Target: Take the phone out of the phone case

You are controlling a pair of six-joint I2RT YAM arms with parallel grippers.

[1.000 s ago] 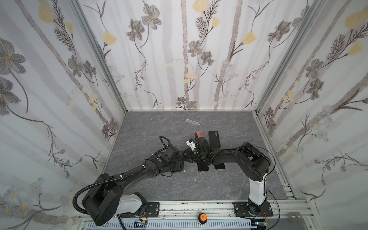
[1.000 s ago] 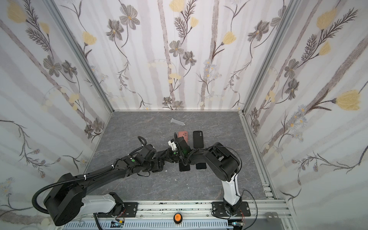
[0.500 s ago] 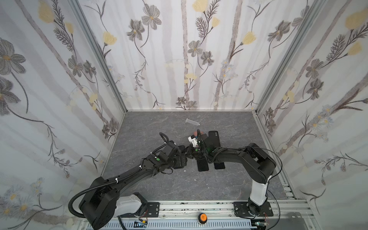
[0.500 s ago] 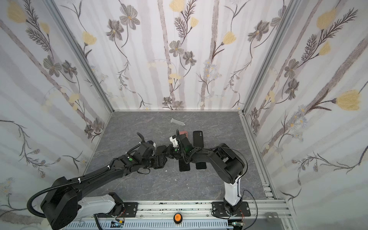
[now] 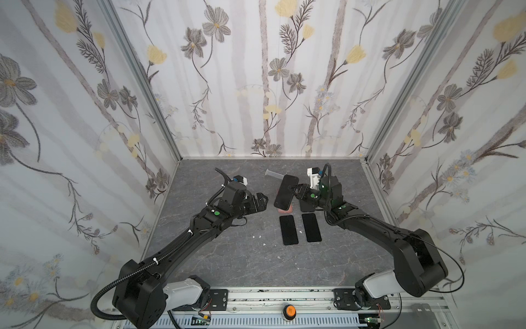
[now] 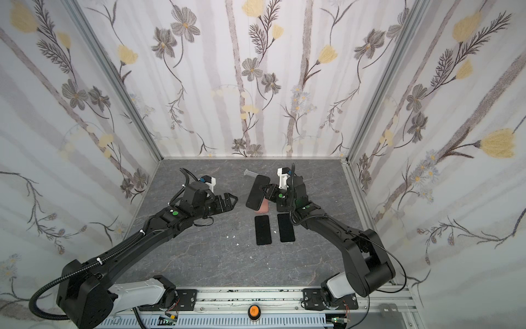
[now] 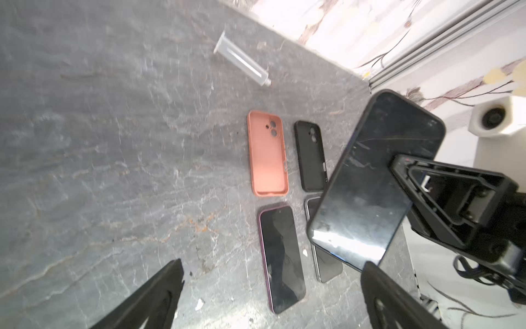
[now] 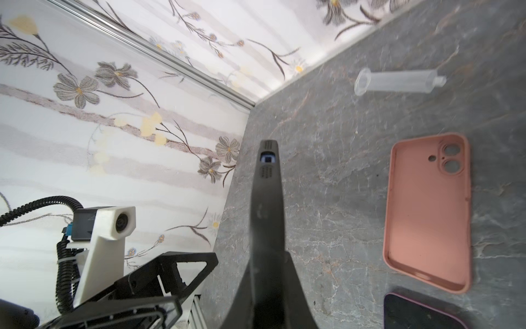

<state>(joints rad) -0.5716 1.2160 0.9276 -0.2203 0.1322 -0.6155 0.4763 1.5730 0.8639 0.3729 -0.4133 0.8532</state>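
The right tool is pressed together on the phone, pinching it near the middle of its long right edge; in the right wrist view the phone shows edge-on between the jaws. The phone hangs clear of the tabletop, dark screen turned up and toward the left, above the pink case, which lies empty and open side up. The right arm reaches from its near-right base, bent at the elbow, toward the far middle, with the tool pointing left. The left tool is spread wide and holds nothing, left of the phone and apart from it; its arm stretches from the near-left base, with the tool pointing right. A black case lies just right of the pink one, two more phones lie side by side nearer, and a clear syringe barrel lies farther back.
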